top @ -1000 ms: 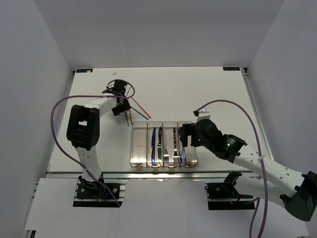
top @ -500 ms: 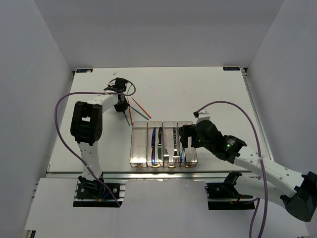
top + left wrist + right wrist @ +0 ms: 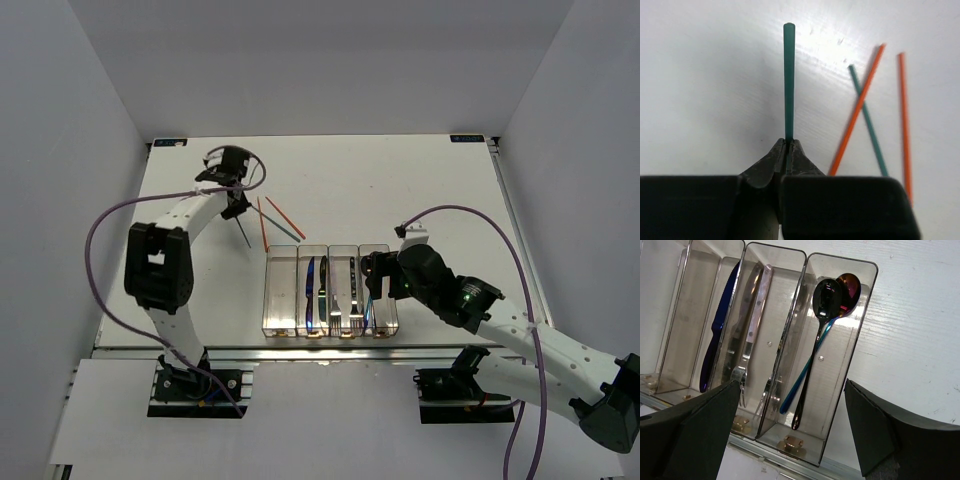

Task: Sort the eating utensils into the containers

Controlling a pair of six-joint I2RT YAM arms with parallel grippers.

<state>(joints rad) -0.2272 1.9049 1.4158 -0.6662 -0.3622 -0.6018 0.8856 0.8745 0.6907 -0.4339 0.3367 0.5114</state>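
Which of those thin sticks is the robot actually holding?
The green chopstick pinched in the left gripper; the other green one and two orange ones lie loose on the table.

Quick tally: four narrow clear plastic bins [image 3: 281, 285] in a row. Two slim green chopsticks [image 3: 789, 80], two thin orange-red chopsticks [image 3: 857, 112]. Two glossy dark spoons [image 3: 826, 295], one reddish-bowled. One dark-blue knife [image 3: 719, 325], one black knife [image 3: 322, 278]. The slim silver forks [image 3: 756, 310] look like two, hard to tell.
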